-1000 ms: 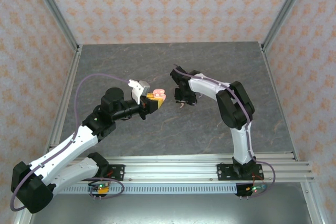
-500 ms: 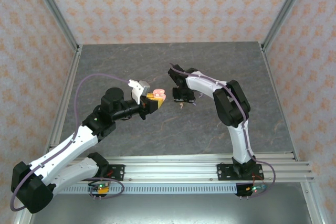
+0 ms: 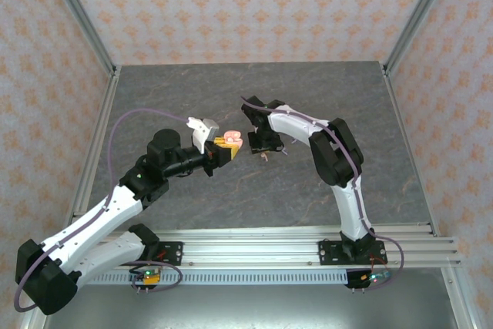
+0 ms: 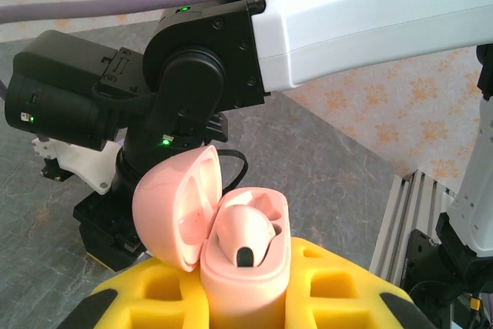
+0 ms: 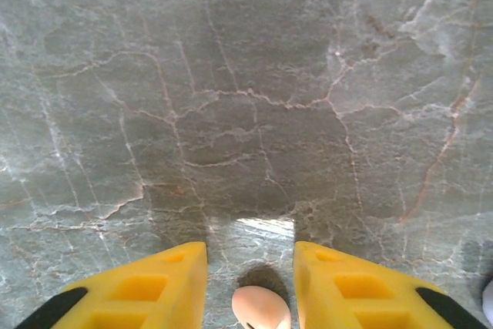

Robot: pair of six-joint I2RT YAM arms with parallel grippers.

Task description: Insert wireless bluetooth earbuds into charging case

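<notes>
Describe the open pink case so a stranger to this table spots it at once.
Over the grey stone-patterned tabletop, find the yellow-fingered left pincer near the centre. Clamped there is a salmon-pink round plastic charging case, its hinged lid open. The tiny salmon-pink plastic earbud lying on the table by the right pincer is far smaller and lidless.

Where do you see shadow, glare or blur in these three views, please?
Top external view: even soft light, faint shadows on the grey marbled tabletop, no glare. Left wrist view: the open salmon-pink round plastic case is sharp. Right wrist view: a dark shadow band ahead of the right hand, a bright patch between its yellow fingers, the small salmon-pink bud cropped below.
</notes>
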